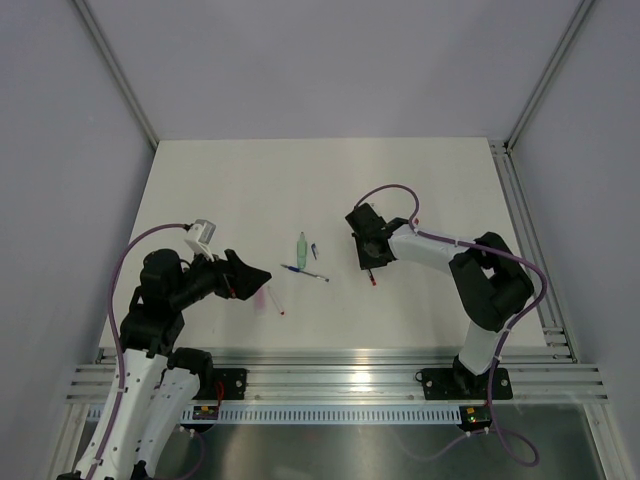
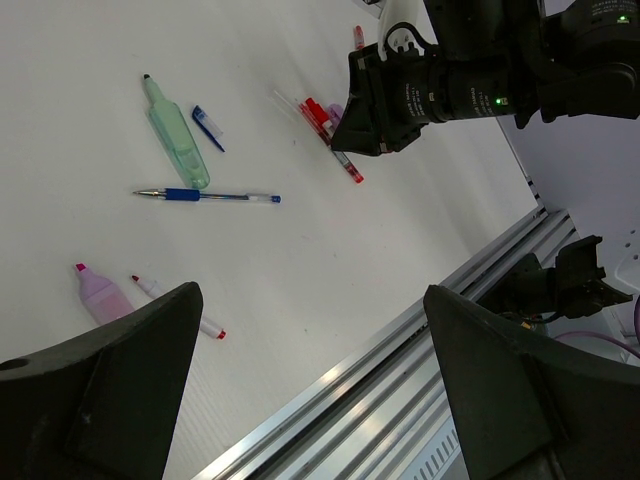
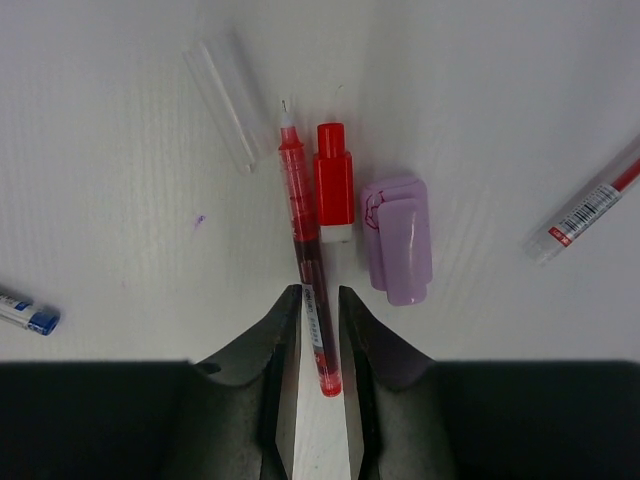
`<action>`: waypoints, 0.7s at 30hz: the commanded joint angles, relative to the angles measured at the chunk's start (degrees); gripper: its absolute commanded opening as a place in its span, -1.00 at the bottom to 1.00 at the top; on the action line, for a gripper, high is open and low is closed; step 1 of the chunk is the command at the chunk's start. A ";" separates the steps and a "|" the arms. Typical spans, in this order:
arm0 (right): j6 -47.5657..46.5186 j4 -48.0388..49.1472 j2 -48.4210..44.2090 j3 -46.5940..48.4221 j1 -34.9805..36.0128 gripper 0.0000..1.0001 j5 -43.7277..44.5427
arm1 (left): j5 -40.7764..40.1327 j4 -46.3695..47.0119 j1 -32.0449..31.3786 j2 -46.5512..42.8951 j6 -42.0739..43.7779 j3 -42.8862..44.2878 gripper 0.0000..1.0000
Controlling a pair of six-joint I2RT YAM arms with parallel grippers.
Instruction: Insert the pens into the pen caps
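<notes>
My right gripper (image 3: pixel 319 295) is down at the table, its jaws nearly closed around the rear end of a slim red pen (image 3: pixel 305 230). A red cap (image 3: pixel 333 185) and a pale purple cap (image 3: pixel 398 238) lie just right of the pen, and a clear cap (image 3: pixel 226 103) lies to its left. The right gripper also shows in the top view (image 1: pixel 368 255). My left gripper (image 2: pixel 310 380) is wide open and empty, hovering near the left front (image 1: pixel 250 278). A blue pen (image 2: pixel 205 195), a blue cap (image 2: pixel 208 128) and a pale green stubby tube (image 2: pixel 175 140) lie mid-table.
A pale pink stubby tube (image 2: pixel 100 290) and a short white pen with a red end (image 2: pixel 175 308) lie close to my left gripper. Another red-ended pen (image 3: pixel 585 205) lies right of the right gripper. An aluminium rail (image 1: pixel 330 358) runs along the table's near edge.
</notes>
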 commanded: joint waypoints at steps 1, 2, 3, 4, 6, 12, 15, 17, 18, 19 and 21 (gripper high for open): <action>0.08 0.46 -0.25 0.44 -0.23 -0.46 -1.16 | 1.13 3.35 0.49 -0.27 -0.22 -0.41 0.90; 0.16 0.55 -0.17 0.52 -0.32 -0.46 -1.15 | 1.22 3.35 0.49 -0.19 -0.23 -0.33 0.90; 0.08 0.47 0.00 0.79 -0.23 -0.47 -1.76 | 1.48 3.27 0.40 -0.01 -0.23 -0.33 0.90; 0.16 0.38 0.53 0.87 -0.23 -0.48 -2.29 | 1.57 3.27 0.49 0.08 -0.23 -0.33 0.90; 0.16 0.46 0.79 0.88 -0.23 -0.49 -2.82 | 1.40 3.35 0.49 -0.36 -0.14 -0.41 0.90; 0.17 0.64 1.23 1.05 -0.23 -0.53 -3.52 | 0.96 3.18 0.58 -0.27 -0.14 -0.33 0.90; 0.25 0.90 1.15 0.87 -0.14 -0.54 -2.91 | 0.78 3.27 0.66 -0.54 -0.31 -0.41 0.91; 0.25 0.90 1.32 1.14 -0.14 -0.57 -3.44 | 1.30 3.27 0.66 -0.10 -0.23 -0.33 0.91; 0.25 0.73 1.67 1.23 -0.14 -0.57 -3.53 | 1.57 3.27 0.66 -0.10 -0.14 -0.41 0.92; 0.25 0.73 1.85 1.23 -0.14 -0.58 -3.53 | 1.48 3.35 0.66 -0.27 -0.22 -0.41 0.93; 0.25 0.73 1.68 1.05 -0.14 -0.57 -3.09 | 1.22 3.44 0.75 -0.54 -0.31 -0.50 0.97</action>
